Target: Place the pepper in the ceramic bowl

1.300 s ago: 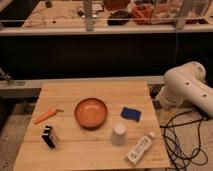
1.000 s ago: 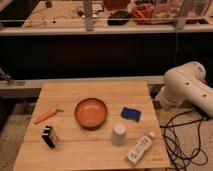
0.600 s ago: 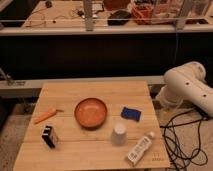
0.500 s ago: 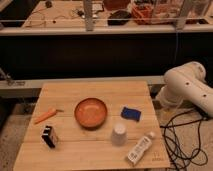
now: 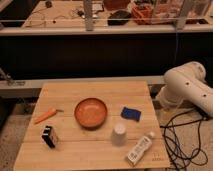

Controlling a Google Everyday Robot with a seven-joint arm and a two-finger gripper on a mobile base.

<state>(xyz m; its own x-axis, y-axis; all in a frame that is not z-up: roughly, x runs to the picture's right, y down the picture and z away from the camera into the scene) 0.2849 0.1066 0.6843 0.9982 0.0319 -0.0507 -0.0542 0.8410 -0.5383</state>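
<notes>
The pepper (image 5: 45,115) lies near the worktop's (image 5: 95,90) left edge, beside the ceramic bowl (image 5: 91,112), while the robot arm (image 5: 187,87) stands at right, its wide-spread claw out of sight; a grip across the pepper's thick middle looks best.

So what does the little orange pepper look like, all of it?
The pepper is small, slim and orange, carrot-shaped, with a thin stem at its right end. It lies slanted on the wooden table, left of the ceramic bowl, not touching it. Nothing holds it; the gripper is out of view, past the white arm.
</notes>
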